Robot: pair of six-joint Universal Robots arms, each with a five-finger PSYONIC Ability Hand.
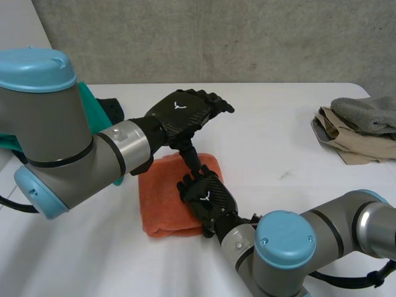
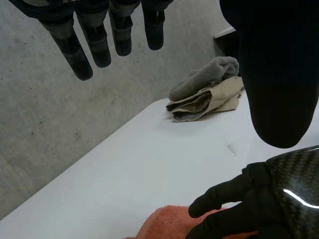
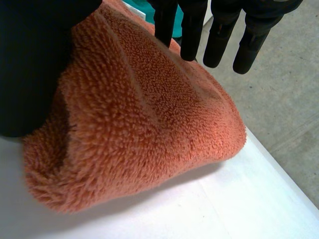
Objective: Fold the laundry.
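Head view: the folded orange towel (image 1: 164, 207) lies on the worktop (image 1: 278, 161) close to the robot. The right hand (image 1: 207, 197) rests on its right side, and the left hand (image 1: 182, 112) hovers above its far edge. Left wrist view: the left hand's fingers (image 2: 92, 47) are straight and empty. Right wrist view: straight fingers (image 3: 218, 40) spread over the towel without gripping it. The folded pile (image 1: 359, 127) lies well to the right, likely the right arm's reach.

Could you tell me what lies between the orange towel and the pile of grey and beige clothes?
Only bare white table lies between the orange towel and the clothes pile, as the head view shows.
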